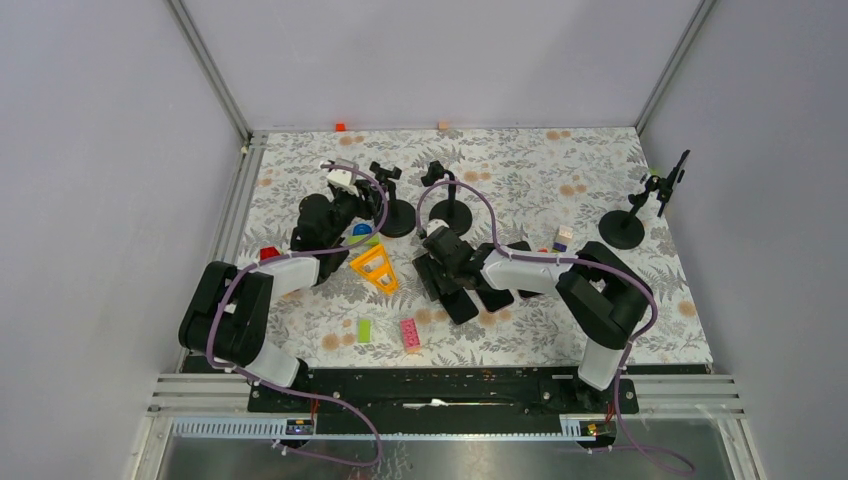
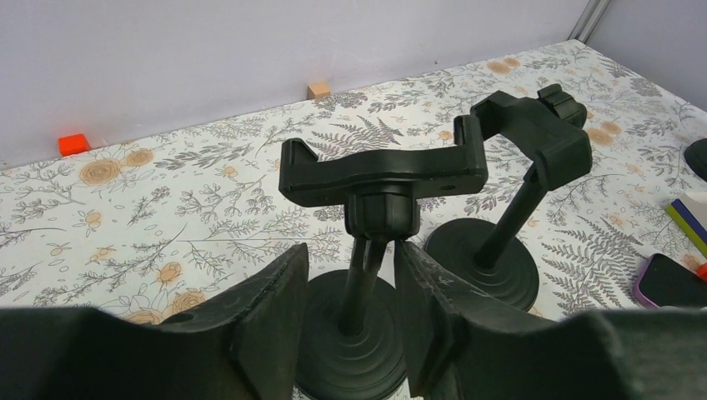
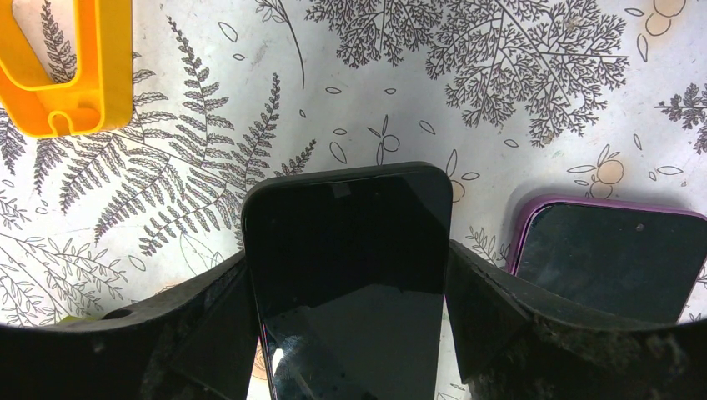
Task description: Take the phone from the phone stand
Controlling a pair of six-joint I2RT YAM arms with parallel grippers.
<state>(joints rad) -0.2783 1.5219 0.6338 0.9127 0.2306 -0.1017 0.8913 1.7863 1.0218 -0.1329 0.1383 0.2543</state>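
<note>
Right wrist view shows the right gripper [image 3: 348,267] squeezing a black phone [image 3: 350,221] by its long sides, down at the flowery table [image 3: 400,100]. A purple phone [image 3: 613,258] lies just beside it at 3 o'clock, and a yellow toy triangle [image 3: 112,58] at 10 o'clock. The left wrist view shows the phone stand [image 2: 383,171] with nothing in it. The left gripper [image 2: 352,267] has its jaws apart, one on each side of the pole.

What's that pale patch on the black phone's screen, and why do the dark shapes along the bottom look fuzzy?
Right wrist view: the black phone mirrors light, a pale sheen low on its glass; the right pincer flanking it is slightly soft-edged, being close to the lens. Left wrist view: the same softness on the left pincer, while the phone stand is sharp. Top view: even light.
</note>
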